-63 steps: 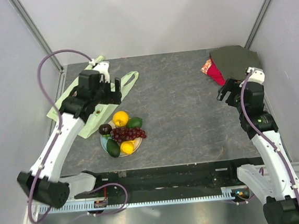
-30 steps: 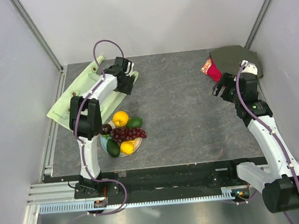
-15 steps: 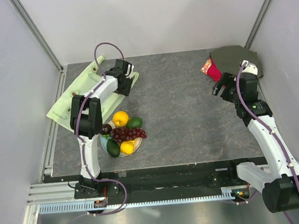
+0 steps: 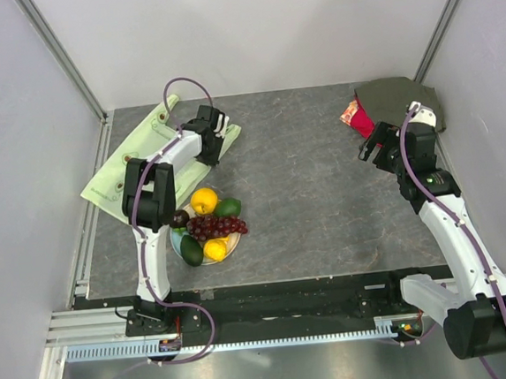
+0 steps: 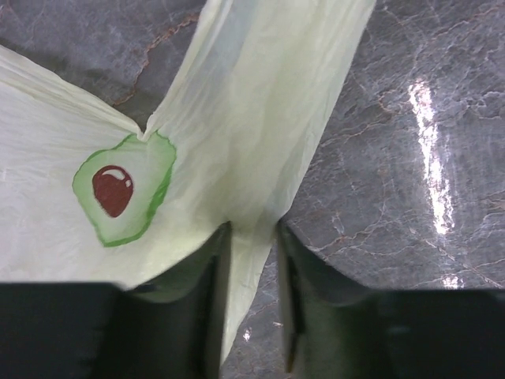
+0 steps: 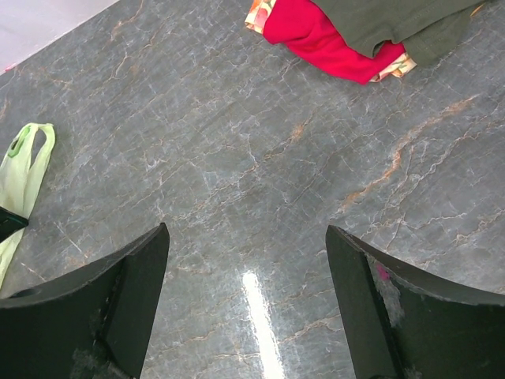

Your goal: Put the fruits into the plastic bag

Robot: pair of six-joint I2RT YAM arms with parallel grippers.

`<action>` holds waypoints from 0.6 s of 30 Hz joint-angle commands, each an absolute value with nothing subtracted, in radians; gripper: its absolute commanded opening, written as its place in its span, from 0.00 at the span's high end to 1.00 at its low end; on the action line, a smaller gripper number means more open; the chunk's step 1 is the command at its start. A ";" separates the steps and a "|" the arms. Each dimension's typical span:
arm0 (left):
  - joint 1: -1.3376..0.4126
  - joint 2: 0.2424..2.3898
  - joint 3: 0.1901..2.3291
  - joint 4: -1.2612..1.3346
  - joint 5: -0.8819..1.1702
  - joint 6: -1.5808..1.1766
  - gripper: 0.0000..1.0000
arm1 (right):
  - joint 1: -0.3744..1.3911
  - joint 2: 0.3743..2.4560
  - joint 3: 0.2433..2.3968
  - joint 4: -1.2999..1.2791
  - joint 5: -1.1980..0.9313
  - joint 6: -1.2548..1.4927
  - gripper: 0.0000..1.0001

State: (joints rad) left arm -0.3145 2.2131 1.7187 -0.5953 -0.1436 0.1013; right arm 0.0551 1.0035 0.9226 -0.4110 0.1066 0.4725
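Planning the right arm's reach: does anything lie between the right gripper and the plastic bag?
Nothing: bare table between right gripper and plastic bag, per top view.

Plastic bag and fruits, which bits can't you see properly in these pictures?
Top view: the left arm lies across the plastic bag, hiding its middle and its mouth.
Left wrist view: the bag runs off the edges; whether the left claw truly pinches it is unclear.
Top view: fruits cover most of the plate; the dark round fruit is too small to name.
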 commanded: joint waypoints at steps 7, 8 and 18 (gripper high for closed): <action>-0.299 2.209 1.738 -0.548 -0.028 0.163 0.98 | 0.057 1.009 0.940 -0.376 0.123 0.471 0.11; -0.301 2.198 1.746 -0.535 -0.012 0.169 0.98 | 0.057 1.012 0.943 -0.374 0.124 0.472 0.10; -0.370 2.123 1.959 -0.466 0.278 0.279 0.98 | 0.057 1.032 0.994 -0.359 0.133 0.465 0.09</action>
State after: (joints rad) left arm -0.3321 2.2124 1.8744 -0.5400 0.0631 0.1909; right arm 0.0551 1.0397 0.9337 -0.4000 0.1104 0.4713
